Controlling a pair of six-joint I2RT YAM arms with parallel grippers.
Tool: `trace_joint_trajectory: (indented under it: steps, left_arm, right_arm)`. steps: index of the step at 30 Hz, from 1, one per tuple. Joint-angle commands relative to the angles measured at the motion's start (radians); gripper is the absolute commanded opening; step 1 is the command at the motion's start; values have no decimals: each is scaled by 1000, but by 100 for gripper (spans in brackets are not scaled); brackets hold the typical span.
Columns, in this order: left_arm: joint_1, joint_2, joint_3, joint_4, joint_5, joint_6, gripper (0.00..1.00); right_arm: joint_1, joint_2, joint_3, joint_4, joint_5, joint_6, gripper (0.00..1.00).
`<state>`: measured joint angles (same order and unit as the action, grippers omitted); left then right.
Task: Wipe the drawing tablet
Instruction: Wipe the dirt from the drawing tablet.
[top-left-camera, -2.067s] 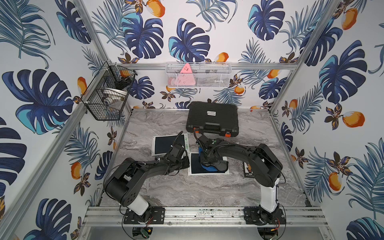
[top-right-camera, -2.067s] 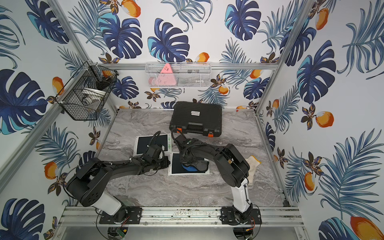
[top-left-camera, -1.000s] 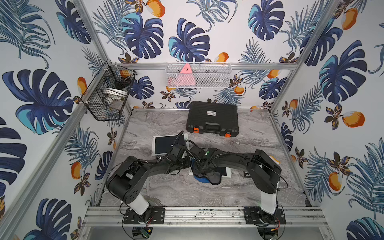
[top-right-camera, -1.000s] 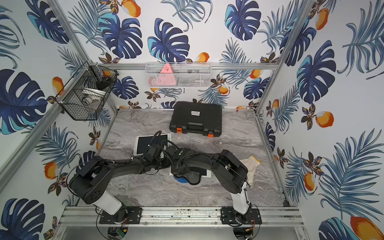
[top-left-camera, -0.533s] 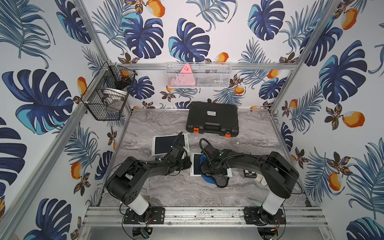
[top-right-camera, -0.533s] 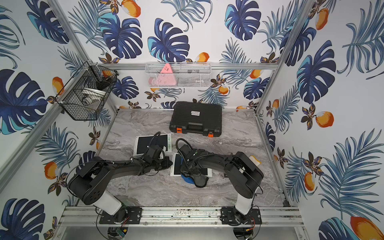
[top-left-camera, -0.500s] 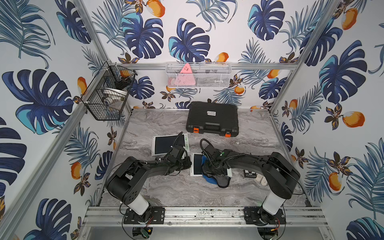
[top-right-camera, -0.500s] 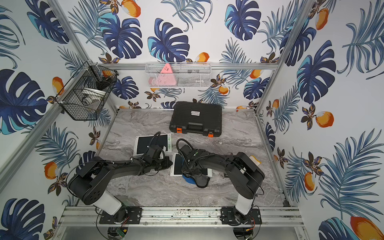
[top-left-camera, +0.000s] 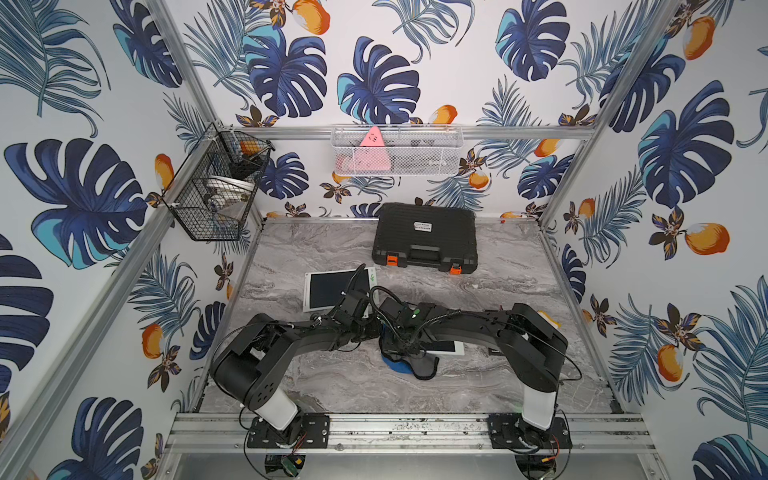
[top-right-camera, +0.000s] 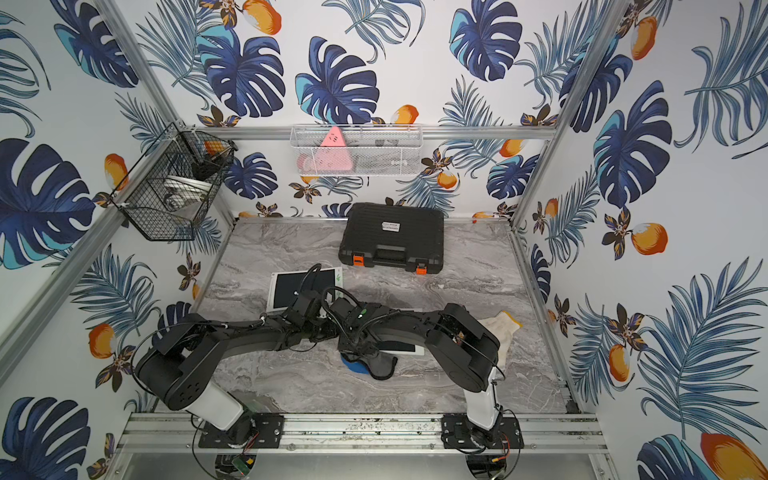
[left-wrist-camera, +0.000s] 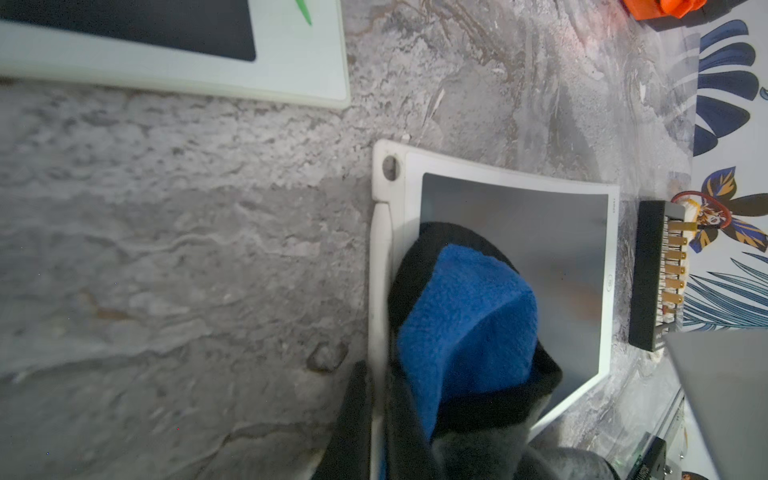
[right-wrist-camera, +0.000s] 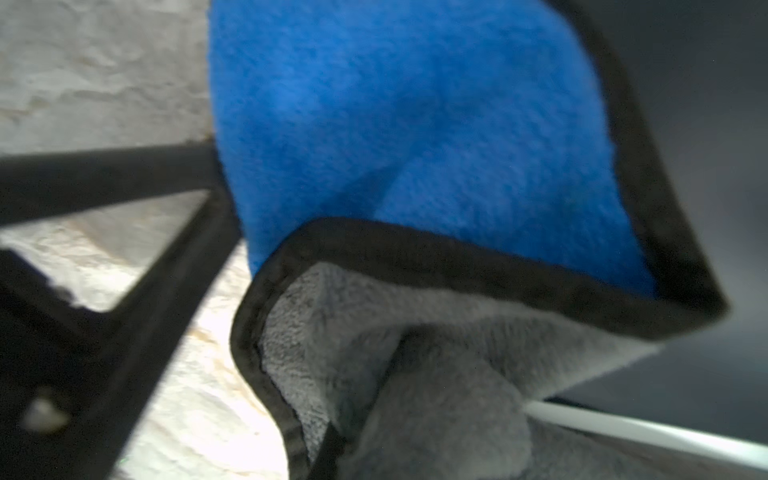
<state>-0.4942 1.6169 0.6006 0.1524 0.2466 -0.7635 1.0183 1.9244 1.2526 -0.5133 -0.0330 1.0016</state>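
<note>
While its jaws are clamped on a bunched fold of the cloth, the right gripper sits low over the near left part of the drawing tablet, which lies flat on the marble table in the middle front, mostly hidden under the right forearm in both top views. The left wrist view shows the cloth, blue on one face, grey on the other with a black hem, spread on the grey screen of the drawing tablet and spilling over the rim that carries the white stylus. In the right wrist view the cloth fills most of the frame, gathered towards the fingers, which are themselves hidden. The right arm reaches from its base across to its own left, elbow raised, forearm nearly level. The left gripper is pinched nearly closed on the tablet's left edge, and the white rim shows between its jaws. The left arm stretches low and inward, so that the two wrists nearly meet. A second tablet lies just behind them, and a black case farther back.
</note>
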Motion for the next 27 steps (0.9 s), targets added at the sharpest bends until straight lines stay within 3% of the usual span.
trace_joint_trajectory:
  steps: [1,9,22,27]
  left_arm:
    - [-5,28,-45,-591,-25,-11,4]
    - [-4,26,-30,-615,-45,0,4]
    - [-5,24,-11,-642,-79,11,4]
    - [-5,23,-16,-637,-76,9,4]
  right_arm:
    - [8,27,6,43,-65,42,0]
    - [-43,-47,-110,7,-28,47,0]
    - [-308,-282,-346,-275,167,-143,0]
    - [-232,-240,-263,-255,179,-165,0]
